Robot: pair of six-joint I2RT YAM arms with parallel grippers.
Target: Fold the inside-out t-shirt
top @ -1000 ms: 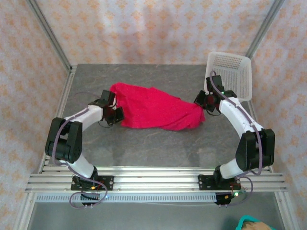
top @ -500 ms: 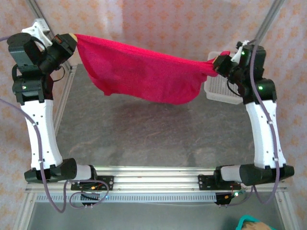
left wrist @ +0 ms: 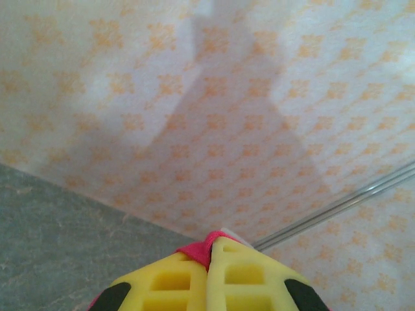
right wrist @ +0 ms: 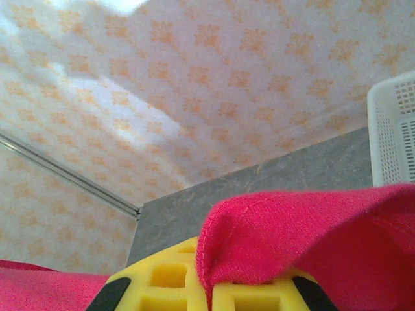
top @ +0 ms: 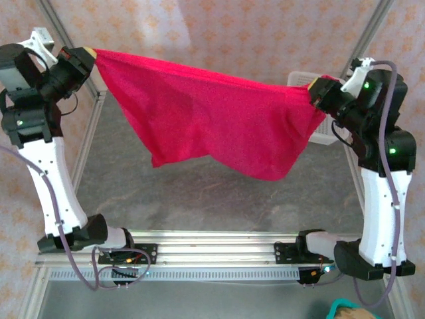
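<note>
Both arms stand tall, and the red-pink t-shirt [top: 219, 119] hangs between them like washing on a line, high above the grey table [top: 199, 199] and not touching it. The left gripper [top: 89, 54] is up near the far left corner. Its yellow fingers [left wrist: 172, 285] are squeezed tight on one end of the cloth — in the left wrist view just a small pinch of red pokes out between them. The right gripper [top: 313, 88] is up on the right, clamped on the other end, and a fold of the shirt flops over its fingers and hides their tips. The cloth sags in the middle, and its lowest corner hangs down on the right side. A white mesh basket [top: 300, 78] sits at the far right of the table — from above, the shirt and the right arm cover most of it. A wall with little orange patterns [top: 219, 33] goes round the back and sides. A thin metal pole [top: 366, 36] runs up in the far corner, and silver rails [top: 212, 247] lie along the near edge by the arm bases.
</note>
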